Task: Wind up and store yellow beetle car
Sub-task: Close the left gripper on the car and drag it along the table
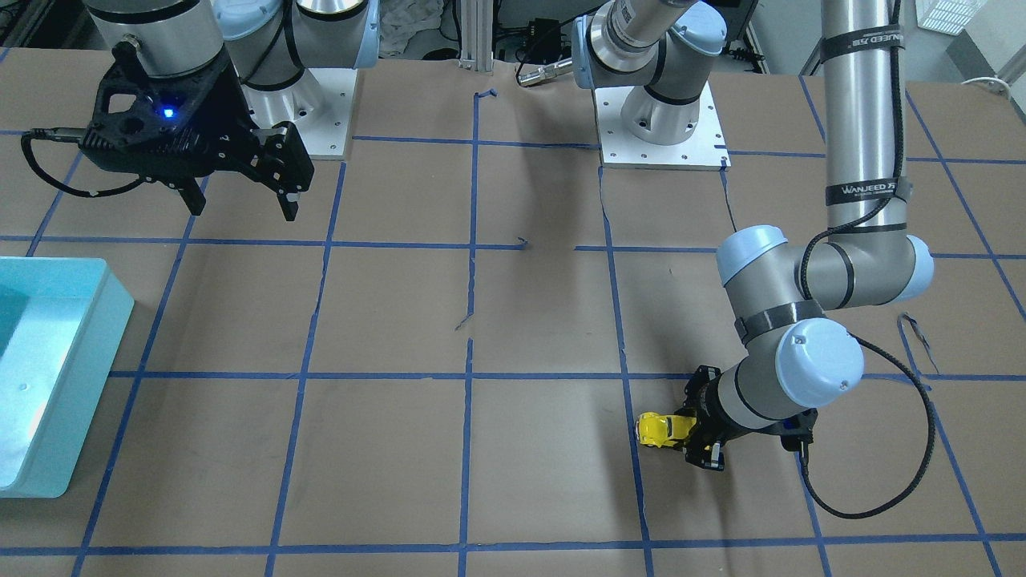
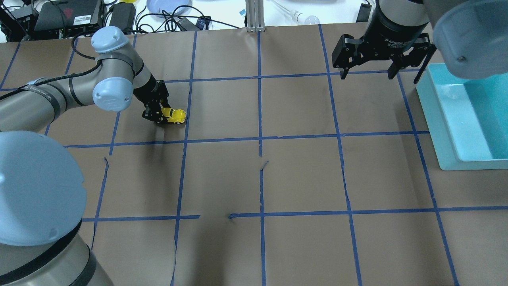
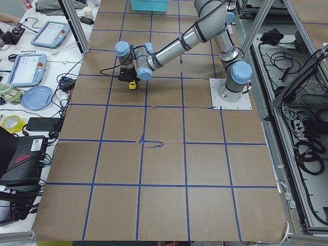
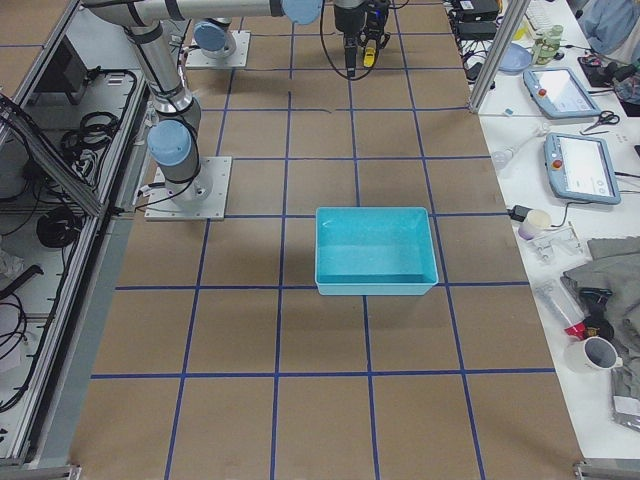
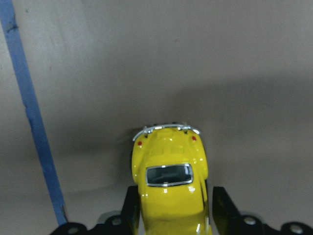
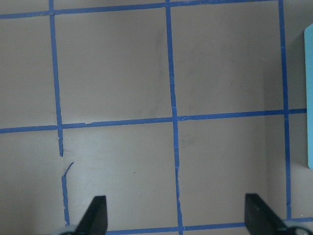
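Observation:
The yellow beetle car [image 2: 174, 115] sits low on the brown paper table, held between the fingers of my left gripper [image 2: 160, 115]. In the left wrist view the car [image 5: 170, 186] fills the gap between the two black pads [image 5: 130, 211], which press on its sides. It also shows in the front-facing view [image 1: 659, 429], with the left gripper [image 1: 691, 433] to the right of it. My right gripper [image 2: 381, 71] hangs open and empty above the table beside the bin; its fingers [image 6: 96, 213] stand wide apart in the right wrist view.
A light blue bin [image 2: 444, 119] stands at the right edge of the overhead view and shows in the front-facing view [image 1: 88, 353]. Blue tape lines [image 2: 260, 139] grid the brown paper. Cables and tablets lie beyond the table's far edge.

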Motion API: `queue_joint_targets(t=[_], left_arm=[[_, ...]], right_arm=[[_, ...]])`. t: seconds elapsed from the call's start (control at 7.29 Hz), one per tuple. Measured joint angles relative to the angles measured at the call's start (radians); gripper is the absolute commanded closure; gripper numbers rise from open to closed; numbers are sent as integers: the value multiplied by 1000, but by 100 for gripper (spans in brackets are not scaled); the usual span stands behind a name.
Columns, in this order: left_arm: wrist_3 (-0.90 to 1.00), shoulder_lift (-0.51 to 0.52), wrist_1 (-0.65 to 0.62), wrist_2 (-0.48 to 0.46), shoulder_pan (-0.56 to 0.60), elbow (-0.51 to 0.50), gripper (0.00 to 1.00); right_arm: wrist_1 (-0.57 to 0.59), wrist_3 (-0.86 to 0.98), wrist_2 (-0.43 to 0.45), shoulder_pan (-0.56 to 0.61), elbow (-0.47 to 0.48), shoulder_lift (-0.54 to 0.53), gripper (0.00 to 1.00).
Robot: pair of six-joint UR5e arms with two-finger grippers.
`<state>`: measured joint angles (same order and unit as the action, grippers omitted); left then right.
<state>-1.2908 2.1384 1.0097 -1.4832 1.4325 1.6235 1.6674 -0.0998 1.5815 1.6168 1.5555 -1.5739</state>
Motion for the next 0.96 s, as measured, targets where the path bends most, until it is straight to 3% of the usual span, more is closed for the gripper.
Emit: queue_joint_targets(t=[0.41, 0.96], left_arm=[[-2, -14, 1, 19, -1, -5, 100], [-72, -13, 8, 253, 10, -7, 100]], right_arm=[[0, 0, 0, 0, 0, 0, 0], [0, 0, 0, 0, 0, 0, 0]])
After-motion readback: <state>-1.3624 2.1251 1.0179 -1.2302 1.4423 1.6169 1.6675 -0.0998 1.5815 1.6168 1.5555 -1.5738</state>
